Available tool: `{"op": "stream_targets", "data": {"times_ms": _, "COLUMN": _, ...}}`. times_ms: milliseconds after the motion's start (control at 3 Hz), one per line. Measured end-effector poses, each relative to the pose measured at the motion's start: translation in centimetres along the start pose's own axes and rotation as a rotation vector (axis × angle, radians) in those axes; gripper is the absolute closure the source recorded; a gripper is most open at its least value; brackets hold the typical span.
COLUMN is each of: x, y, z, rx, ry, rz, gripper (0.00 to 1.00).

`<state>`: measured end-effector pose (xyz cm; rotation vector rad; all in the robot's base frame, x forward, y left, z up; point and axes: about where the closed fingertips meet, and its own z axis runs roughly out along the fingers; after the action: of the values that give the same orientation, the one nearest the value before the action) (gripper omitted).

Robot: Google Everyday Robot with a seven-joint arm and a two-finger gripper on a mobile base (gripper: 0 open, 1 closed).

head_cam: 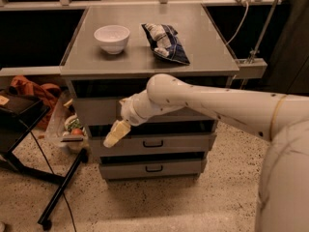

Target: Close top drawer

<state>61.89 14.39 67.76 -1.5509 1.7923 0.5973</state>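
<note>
The top drawer (94,111) is the uppermost grey drawer of the cabinet. Its front stands a little proud of the two lower drawers, with a dark gap above it. My white arm crosses its front and hides the handle. My gripper (116,133) hangs at the drawer's lower left part, pointing down and left, just in front of the cabinet face. Its pale fingers are spread wide with nothing between them.
A white bowl (112,36) and a dark snack bag (165,43) lie on the cabinet top (203,52). The two lower drawers (153,142) are shut. A black stand (58,192) and clutter (72,127) sit on the floor at the left.
</note>
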Motion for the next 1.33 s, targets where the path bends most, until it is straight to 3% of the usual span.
{"op": "stream_targets", "data": {"times_ms": 667, "x": 4.3, "y": 1.0, "z": -7.7, "rx": -0.013, "ry": -0.044, "rz": 0.036, "gripper": 0.00}}
{"op": "stream_targets", "data": {"times_ms": 1333, "x": 5.4, "y": 1.9, "z": -15.3, "rx": -0.022, "ry": 0.013, "rz": 0.000, "gripper": 0.00}}
